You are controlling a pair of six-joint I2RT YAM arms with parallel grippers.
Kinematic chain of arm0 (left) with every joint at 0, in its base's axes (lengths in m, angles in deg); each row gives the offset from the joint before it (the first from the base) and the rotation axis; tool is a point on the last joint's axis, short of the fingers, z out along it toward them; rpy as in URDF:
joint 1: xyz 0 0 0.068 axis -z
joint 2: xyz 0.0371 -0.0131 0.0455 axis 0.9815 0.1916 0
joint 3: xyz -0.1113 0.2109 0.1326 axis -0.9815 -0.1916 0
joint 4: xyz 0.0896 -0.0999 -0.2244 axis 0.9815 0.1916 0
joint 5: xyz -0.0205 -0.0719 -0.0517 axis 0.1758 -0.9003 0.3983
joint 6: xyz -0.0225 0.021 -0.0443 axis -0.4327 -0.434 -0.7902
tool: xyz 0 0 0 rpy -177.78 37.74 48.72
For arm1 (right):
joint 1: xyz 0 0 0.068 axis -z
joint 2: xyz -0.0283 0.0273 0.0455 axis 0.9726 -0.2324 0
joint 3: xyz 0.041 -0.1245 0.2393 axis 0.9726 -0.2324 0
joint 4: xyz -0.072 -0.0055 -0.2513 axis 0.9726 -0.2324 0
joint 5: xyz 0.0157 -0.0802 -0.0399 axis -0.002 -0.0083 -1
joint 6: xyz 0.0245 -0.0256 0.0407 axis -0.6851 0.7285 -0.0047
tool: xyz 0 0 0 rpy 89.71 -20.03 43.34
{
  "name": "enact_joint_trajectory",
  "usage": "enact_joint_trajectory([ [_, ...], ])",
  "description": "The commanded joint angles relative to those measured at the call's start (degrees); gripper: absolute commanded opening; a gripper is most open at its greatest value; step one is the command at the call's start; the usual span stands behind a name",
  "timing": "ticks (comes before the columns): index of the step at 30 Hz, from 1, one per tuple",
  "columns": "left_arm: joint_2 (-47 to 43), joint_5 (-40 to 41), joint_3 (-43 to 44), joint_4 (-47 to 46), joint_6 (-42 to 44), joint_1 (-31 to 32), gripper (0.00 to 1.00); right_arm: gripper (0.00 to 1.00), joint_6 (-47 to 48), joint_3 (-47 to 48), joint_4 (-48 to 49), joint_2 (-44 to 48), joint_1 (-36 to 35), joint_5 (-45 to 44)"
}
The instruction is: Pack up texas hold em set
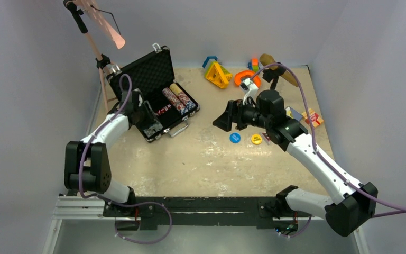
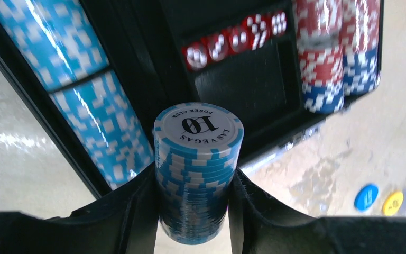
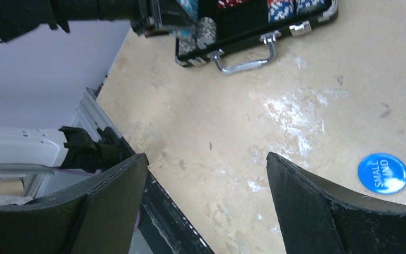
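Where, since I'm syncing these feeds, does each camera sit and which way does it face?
Top external: above, behind the bases, looking down at the table; left arm and right arm show.
Left wrist: on the left arm, facing the briefcase; left fingers clamp a blue chip stack.
Right wrist: on the right arm, facing the table; right fingers open.
Shared: the blue disc, in all three.

Beige table (image 1: 201, 159): briefcase (image 1: 149, 74), blue disc (image 1: 234, 138), yellow disc (image 1: 256, 139), toys (image 1: 218, 74).

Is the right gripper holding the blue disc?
No, the right gripper stands open and empty, and the blue disc lies on the table beside it.
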Motion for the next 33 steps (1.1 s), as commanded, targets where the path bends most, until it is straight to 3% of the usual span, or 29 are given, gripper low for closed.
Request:
enact_joint_trajectory([
  [1,3.2,9.6,8.1,-5.6,-4.0,-0.3,0.00,0.87,-0.8,-1.1,1.1,2.7,-0.1,-1.6],
  [7,7.2,18.4,11.3,-5.3,-6.4,-1.0,0.00,0.86,0.0,-1.6,-2.3,6.3,-0.1,-5.0],
  [11,9.1,19.8,11.5,-5.0,-8.1,-1.6,0.00,0.86,-0.1,-1.9,-3.7,7.6,-0.1,-7.5],
  [23,12.6,17.9,13.1,-5.1,-8.5,-2.5,0.19,0.86,-1.6,-2.5,-2.6,6.5,-0.1,-7.0],
  [27,13.5,17.6,13.5,-5.0,-8.4,-3.1,0.21,0.86,-1.8,-2.9,-2.6,7.3,-0.1,-7.2],
  [33,13.7,17.2,13.7,-5.0,-8.2,-3.2,0.39,0.85,-2.3,-4.0,-2.2,7.8,-0.1,-6.9],
])
